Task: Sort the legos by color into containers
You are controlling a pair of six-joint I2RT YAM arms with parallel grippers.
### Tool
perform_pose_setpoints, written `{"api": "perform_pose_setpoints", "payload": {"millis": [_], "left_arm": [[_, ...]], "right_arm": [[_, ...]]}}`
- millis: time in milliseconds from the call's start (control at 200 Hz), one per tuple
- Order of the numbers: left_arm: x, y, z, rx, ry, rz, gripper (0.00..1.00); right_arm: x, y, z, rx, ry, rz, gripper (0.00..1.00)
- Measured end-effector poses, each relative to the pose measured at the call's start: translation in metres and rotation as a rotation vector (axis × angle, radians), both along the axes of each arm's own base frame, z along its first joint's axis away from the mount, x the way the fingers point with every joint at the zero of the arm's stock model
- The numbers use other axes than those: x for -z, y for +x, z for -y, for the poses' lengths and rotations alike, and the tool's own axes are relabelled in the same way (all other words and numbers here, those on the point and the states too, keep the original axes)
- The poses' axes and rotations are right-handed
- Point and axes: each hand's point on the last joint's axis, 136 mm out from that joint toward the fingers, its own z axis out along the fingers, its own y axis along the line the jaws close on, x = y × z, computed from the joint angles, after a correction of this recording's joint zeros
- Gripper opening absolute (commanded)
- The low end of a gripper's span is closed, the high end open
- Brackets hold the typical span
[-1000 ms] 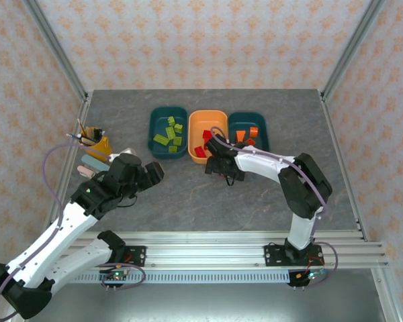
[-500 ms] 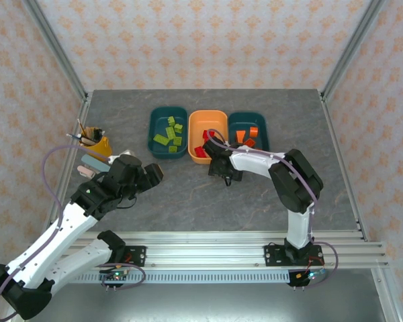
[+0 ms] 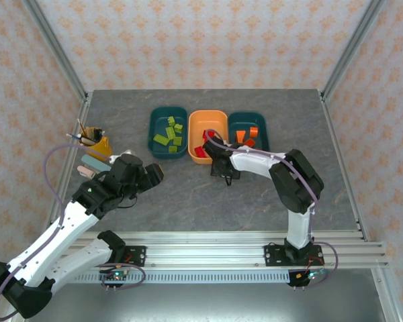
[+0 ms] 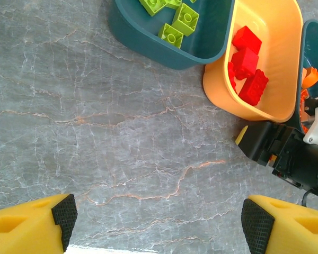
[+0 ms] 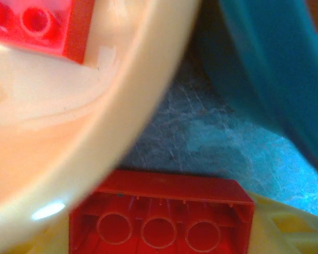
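At the left of the overhead view your left gripper (image 3: pixel 152 176) hangs over the table (image 3: pixel 188 194), jaws wide with nothing between them. Leave it parked there. Up and to the right, the green bricks (image 3: pixel 169 137) lie in the left teal tray (image 3: pixel 154 119) and the red ones (image 3: pixel 200 152) in the orange tray (image 3: pixel 208 114). Your right gripper (image 3: pixel 221 169) sits low at that tray's near right corner, by the gap to the right teal tray (image 3: pixel 264 134), which has the orange bricks (image 3: pixel 245 136). The step in hand looks like picking up a stray red brick (image 5: pixel 161 214). The right wrist view puts it at the bottom of the frame, hollow underside toward the lens, with a yellow finger on either side, just outside the orange rim. I cannot tell whether the jaws have bitten, so close firmly and lift straight up to clear the rim. Then carry it over the tray before letting go. In the overhead view the wrist covers that brick. The left wrist view gives you the red pile plainly, with the right gripper's black body low at the right.
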Motion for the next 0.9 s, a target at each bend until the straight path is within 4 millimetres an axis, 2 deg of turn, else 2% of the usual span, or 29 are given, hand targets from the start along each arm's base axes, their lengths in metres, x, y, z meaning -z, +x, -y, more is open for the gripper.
{"api": "perform_pose_setpoints", "payload": {"millis": [85,155,250,355,485,600,726,806,901], "left_arm": [[0.0,-0.002,0.003,0.015,-0.001,0.0,0.84],[0.0,-0.003,0.007,0.03,-0.003,-0.002,0.84],[0.0,-0.006,0.011,0.047,-0.009,-0.004,0.84],[0.0,-0.007,0.014,0.051,-0.017,-0.007,0.84],[-0.007,-0.004,0.015,0.047,-0.023,0.004,0.89],[-0.031,0.011,0.021,0.042,-0.029,0.039,0.9],[-0.048,0.04,0.016,-0.018,-0.052,0.067,0.91],[-0.047,0.06,0.005,-0.076,-0.061,0.065,0.9],[-0.042,0.076,-0.005,-0.117,-0.054,0.047,0.9]], "right_arm": [[-0.005,-0.015,0.001,-0.025,-0.006,-0.003,0.52],[-0.02,-0.028,-0.002,-0.057,0.002,0.011,0.52],[-0.052,-0.039,-0.01,-0.093,0.048,0.06,0.51],[-0.087,-0.033,-0.017,-0.098,0.091,0.114,0.51],[-0.128,0.003,-0.041,-0.097,0.145,0.189,0.5],[-0.144,0.046,-0.062,-0.087,0.179,0.235,0.5],[-0.138,0.094,-0.074,-0.066,0.173,0.237,0.49],[-0.123,0.123,-0.076,-0.055,0.163,0.23,0.49],[-0.105,0.147,-0.071,-0.044,0.144,0.217,0.49]]}}
